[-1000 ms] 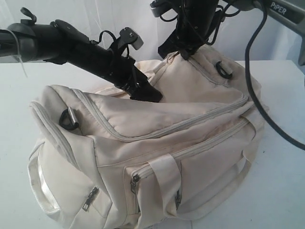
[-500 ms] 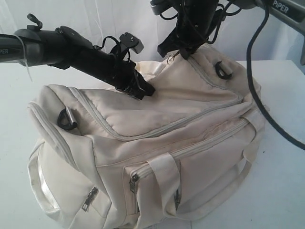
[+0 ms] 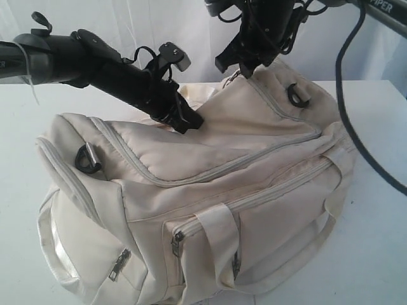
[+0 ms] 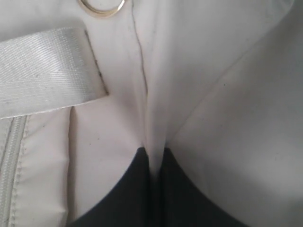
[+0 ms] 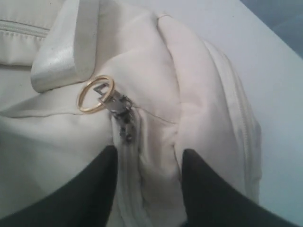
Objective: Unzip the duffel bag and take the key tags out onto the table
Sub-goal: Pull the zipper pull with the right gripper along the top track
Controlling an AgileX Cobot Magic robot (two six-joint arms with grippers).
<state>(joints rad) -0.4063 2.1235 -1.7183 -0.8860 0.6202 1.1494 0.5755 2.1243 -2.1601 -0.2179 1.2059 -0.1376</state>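
The duffel bag is pinched near its top by the left gripper. Its dark fingers are clamped together on a raised fold of cream fabric, beside a woven strap end. The right gripper stands released, its jaws apart on either side of the zipper seam. The zipper slider and its gold ring lie just beyond the fingertips. The bag rests slumped on the white table, with black D-rings at both ends.
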